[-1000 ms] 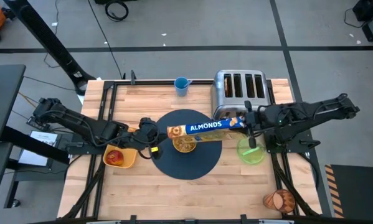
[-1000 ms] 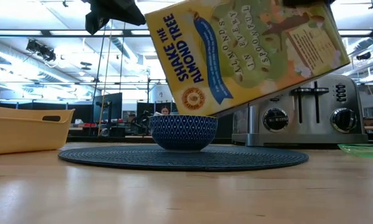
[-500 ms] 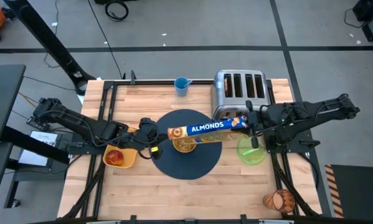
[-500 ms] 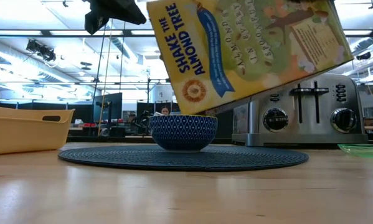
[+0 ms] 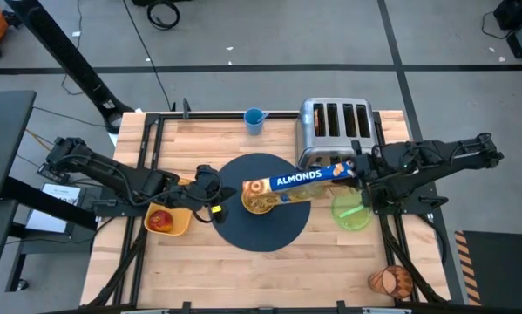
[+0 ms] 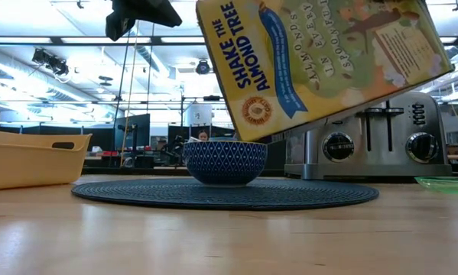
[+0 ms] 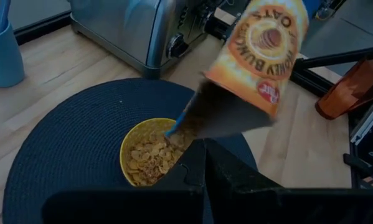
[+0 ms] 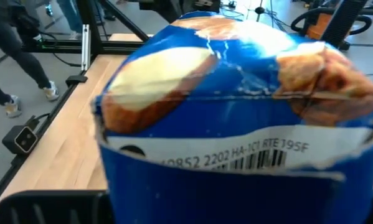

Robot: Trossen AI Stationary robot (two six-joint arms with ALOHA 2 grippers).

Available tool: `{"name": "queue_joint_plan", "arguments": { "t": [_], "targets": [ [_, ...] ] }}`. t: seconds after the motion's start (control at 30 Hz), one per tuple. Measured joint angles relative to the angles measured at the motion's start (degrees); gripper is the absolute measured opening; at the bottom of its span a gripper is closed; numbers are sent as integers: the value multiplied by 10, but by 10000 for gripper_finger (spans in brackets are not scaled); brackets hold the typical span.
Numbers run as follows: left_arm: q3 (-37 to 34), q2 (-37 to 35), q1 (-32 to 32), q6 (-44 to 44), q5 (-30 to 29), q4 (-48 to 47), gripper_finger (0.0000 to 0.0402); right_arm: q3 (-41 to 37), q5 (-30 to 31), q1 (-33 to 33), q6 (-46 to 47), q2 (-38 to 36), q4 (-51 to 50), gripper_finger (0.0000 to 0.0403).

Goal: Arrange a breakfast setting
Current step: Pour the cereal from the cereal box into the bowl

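Note:
A cereal box (image 5: pixel 300 178) hangs tilted above the dark round mat (image 5: pixel 269 231), and my right gripper (image 5: pixel 358 171) is shut on its right end. The box's lower, open end (image 7: pixel 230 112) is over the bowl (image 7: pixel 150 154), which is yellow inside, blue-patterned outside (image 6: pixel 225 162), and holds cereal flakes. The bowl stands on the middle of the mat. My left gripper (image 5: pixel 215 196) hovers shut and empty above the mat's left edge, pointing at the bowl. A red apple (image 5: pixel 160 218) lies in a yellow bin (image 5: pixel 180 222) at the left. My right gripper holds the cereal box by its raised end (image 8: pixel 236 155), the one with the barcode, coming from the table's right side along the box. The box itself hides the fingers. The box hangs clear of everything, slanting down toward the bowl.
A chrome toaster (image 5: pixel 335 122) stands at the far right, just behind the box. A small blue cup (image 5: pixel 254 119) is at the far edge. A green plate (image 5: pixel 352 214) lies under my right arm. An orange-brown cup (image 5: pixel 389 281) sits at the near right corner.
My right gripper has drawn back toward the table's right edge, carrying the cereal box with it. The box stays tilted and its lower end has slid from the bowl's left part toward its right rim.

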Motion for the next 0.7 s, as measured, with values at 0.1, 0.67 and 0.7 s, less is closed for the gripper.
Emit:
{"name": "queue_joint_plan", "arguments": {
  "t": [0.1, 0.67, 0.7],
  "targets": [
    [0, 0, 0, 0, 0, 0, 9, 0, 14, 0, -1, 0, -4, 93],
    [0, 0, 2, 10, -4, -1, 9, 0, 8, 0, -6, 1, 0, 93],
    [0, 0, 2, 12, -4, -1, 9, 0, 8, 0, -6, 1, 2, 93]
  ]
}}
